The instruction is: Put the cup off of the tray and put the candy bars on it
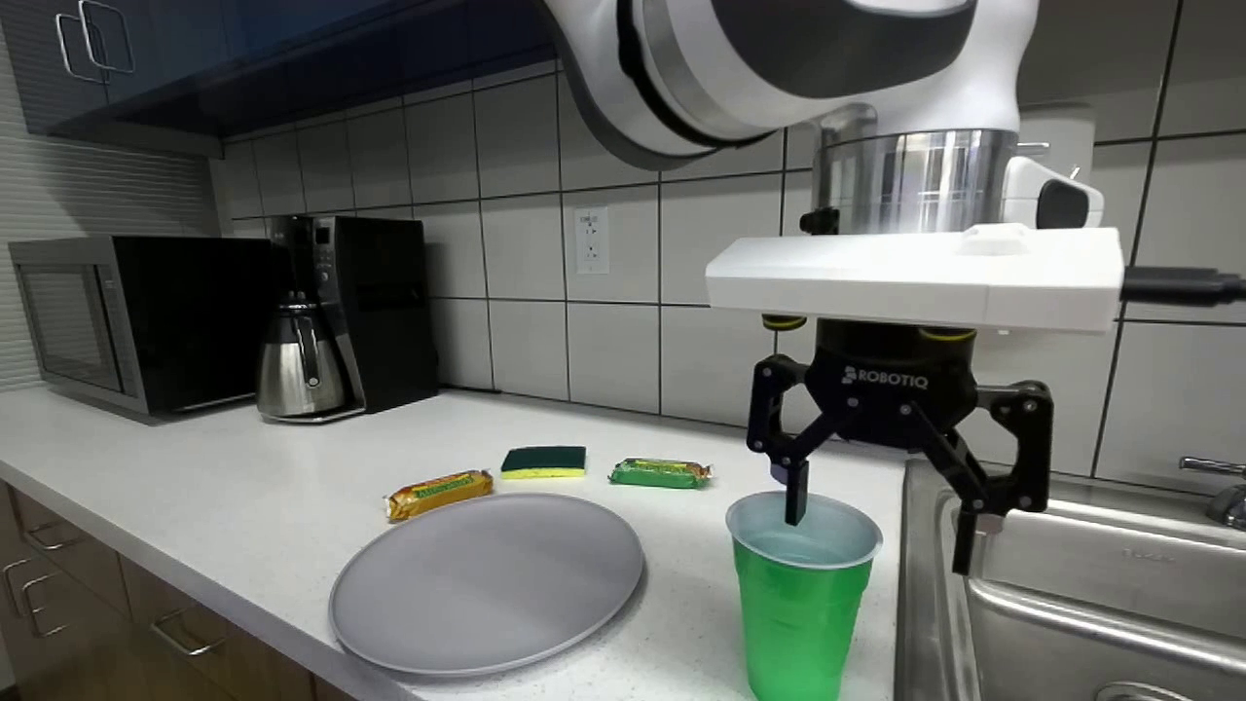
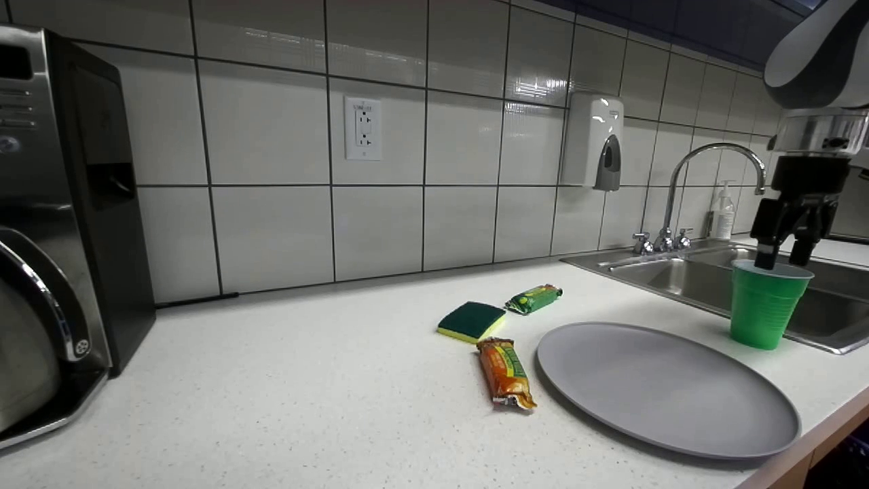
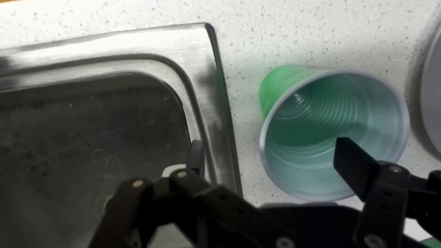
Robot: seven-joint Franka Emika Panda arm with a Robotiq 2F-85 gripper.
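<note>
Above the upright green cup point(image 1: 803, 613) the pincer point(image 1: 881, 545) hangs spread, one finger point(image 1: 796, 495) over its mouth, one toward the sink point(image 1: 930, 633), perhaps to straddle the rim. The cup, mouth up, axis vertical, stands right of the grey tray point(image 1: 487, 584), presumably to free it; left of that, in an exterior view, the gold bar point(image 2: 506, 373) lies near to far.

Glare on tiles point(image 2: 536, 88), soft shadow beside tray point(image 2: 665, 387)

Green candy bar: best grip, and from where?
I'd grip the green candy bar mid-length, from straight above, fingers across its narrow width: it lies flat on the counter, longer than wide, nothing touching its long sides; the scouring sponge sits off one end.
</note>
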